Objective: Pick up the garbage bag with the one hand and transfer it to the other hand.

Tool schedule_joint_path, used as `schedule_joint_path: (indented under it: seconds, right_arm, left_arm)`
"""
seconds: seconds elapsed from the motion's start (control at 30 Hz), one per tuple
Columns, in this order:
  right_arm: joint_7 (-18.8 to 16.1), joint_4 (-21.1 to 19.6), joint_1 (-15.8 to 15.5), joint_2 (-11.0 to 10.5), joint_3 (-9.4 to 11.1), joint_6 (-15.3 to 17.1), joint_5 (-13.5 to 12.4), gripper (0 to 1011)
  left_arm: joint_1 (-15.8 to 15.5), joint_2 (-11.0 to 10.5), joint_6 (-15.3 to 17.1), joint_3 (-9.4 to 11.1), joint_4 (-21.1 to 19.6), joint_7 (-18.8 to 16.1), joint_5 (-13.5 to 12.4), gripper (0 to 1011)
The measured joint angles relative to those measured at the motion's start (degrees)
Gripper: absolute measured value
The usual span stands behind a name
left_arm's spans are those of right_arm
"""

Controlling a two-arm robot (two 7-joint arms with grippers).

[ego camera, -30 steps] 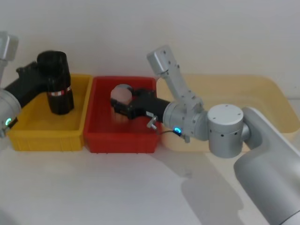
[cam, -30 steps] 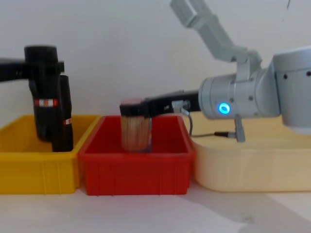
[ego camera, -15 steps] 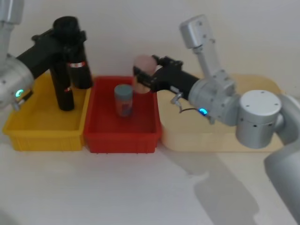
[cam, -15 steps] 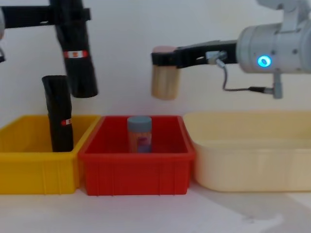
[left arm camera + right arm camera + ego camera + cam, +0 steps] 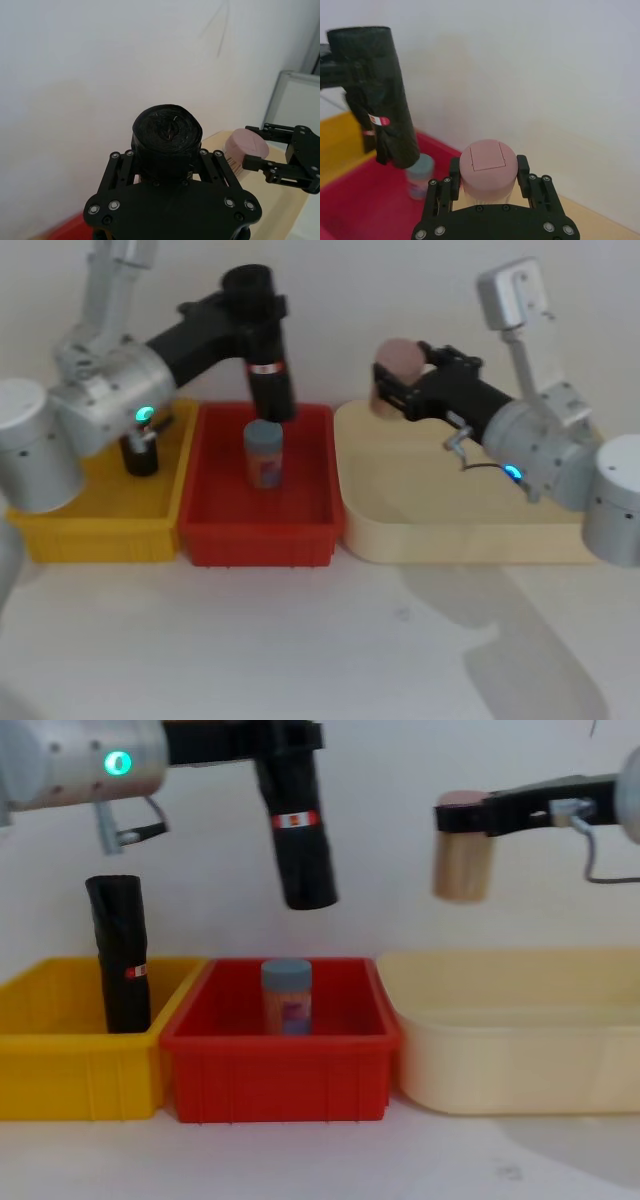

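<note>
The garbage bag (image 5: 300, 840), a black roll with a red-and-white band, hangs tilted above the red bin (image 5: 280, 1070), with my left gripper (image 5: 285, 740) shut on its top end. The head view shows this roll (image 5: 266, 365) under the left gripper (image 5: 252, 302); the left wrist view shows its end (image 5: 167, 135) between the jaws. My right gripper (image 5: 465, 815) is shut on a beige pink-capped jar (image 5: 462, 865), held in the air over the left end of the cream tray (image 5: 520, 1050), apart from the roll. In the right wrist view the jar (image 5: 487, 170) sits between the fingers, the roll (image 5: 375, 95) farther off.
A second black roll (image 5: 120, 955) stands upright in the yellow bin (image 5: 60, 1070) at the left. A blue-capped jar (image 5: 287, 997) stands in the red bin, below the held roll. White table surface lies in front of the bins.
My left gripper has carried the roll rightward, from over the yellow bin to over the red bin. My right gripper has carried the pink-capped jar rightward, to above the cream tray.
</note>
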State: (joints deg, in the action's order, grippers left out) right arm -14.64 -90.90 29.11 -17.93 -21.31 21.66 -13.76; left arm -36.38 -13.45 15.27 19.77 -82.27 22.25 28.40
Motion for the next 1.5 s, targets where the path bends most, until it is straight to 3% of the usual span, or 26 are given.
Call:
schedule_joint_path:
  seconds: [0.2, 0.47, 0.8, 0.93, 1.2, 1.5]
  right_arm:
    - [1.7, -1.5, -2.0, -2.2, 3.2, 1.9, 0.2, 647]
    - [2.2, -1.1, -3.1, -4.5, 6.5, 3.9, 0.0, 651]
    - [2.5, -0.5, -3.9, -6.0, 8.7, 5.3, -0.3, 895]
    - [2.5, -0.5, -4.0, -6.1, 8.9, 5.4, -0.3, 1001]
    - [1.1, -1.3, -4.4, -6.2, 8.6, 4.9, -0.4, 1001]
    - [-2.3, -1.9, -4.4, -6.0, 6.8, 2.5, -0.8, 1001]
  left_arm:
    - [-4.3, 4.1, -1.7, 2.9, 5.8, 1.1, 0.0, 498]
    - [-7.5, 7.2, -3.1, 5.0, 10.2, 1.8, 0.0, 498]
    - [-9.7, 9.1, -4.1, 6.4, 13.1, 2.2, -0.2, 498]
    - [-10.2, 9.6, -4.3, 6.7, 13.9, 2.4, -0.2, 498]
    - [-10.8, 10.2, -4.5, 7.1, 14.6, 2.5, -0.2, 498]
    - [-11.1, 10.5, -4.7, 7.3, 15.1, 2.5, -0.3, 498]
